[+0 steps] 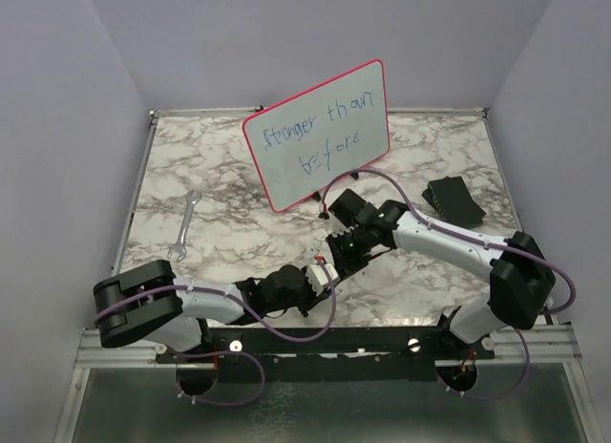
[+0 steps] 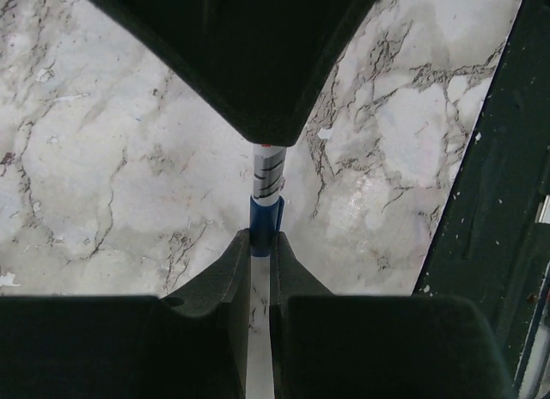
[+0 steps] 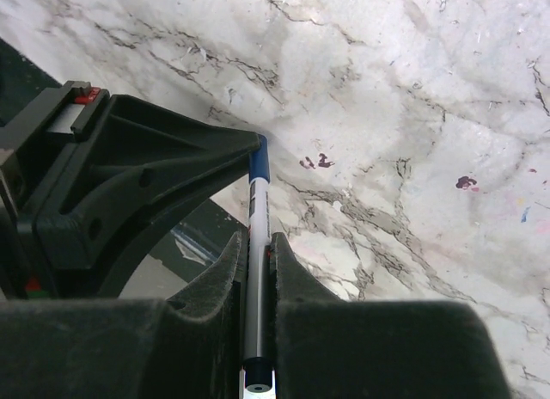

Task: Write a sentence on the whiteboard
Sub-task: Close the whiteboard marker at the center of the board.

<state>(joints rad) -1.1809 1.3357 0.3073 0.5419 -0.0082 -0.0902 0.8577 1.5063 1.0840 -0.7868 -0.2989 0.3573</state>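
The whiteboard [image 1: 286,180], with a pink-red frame, stands tilted at the back centre. The sentence [image 1: 323,130] is in blue marker and reads "Stronger than" over "before". My two grippers meet in front of the board, over the marble table. My right gripper [image 3: 256,248] is shut on the white barrel of a marker [image 3: 257,211]. Its blue cap [image 3: 259,162] points into my left gripper. My left gripper [image 2: 261,244] is shut on that blue cap [image 2: 265,217], and the white barrel [image 2: 267,171] runs on into the right gripper. From above, the left gripper [image 1: 320,271] and right gripper [image 1: 346,247] nearly touch.
A metal wrench [image 1: 186,225] lies on the table at the left. A dark rectangular block [image 1: 455,200] lies at the right, beside the right arm. The board's black foot [image 1: 323,214] stands just behind the right gripper. Purple walls close in the table.
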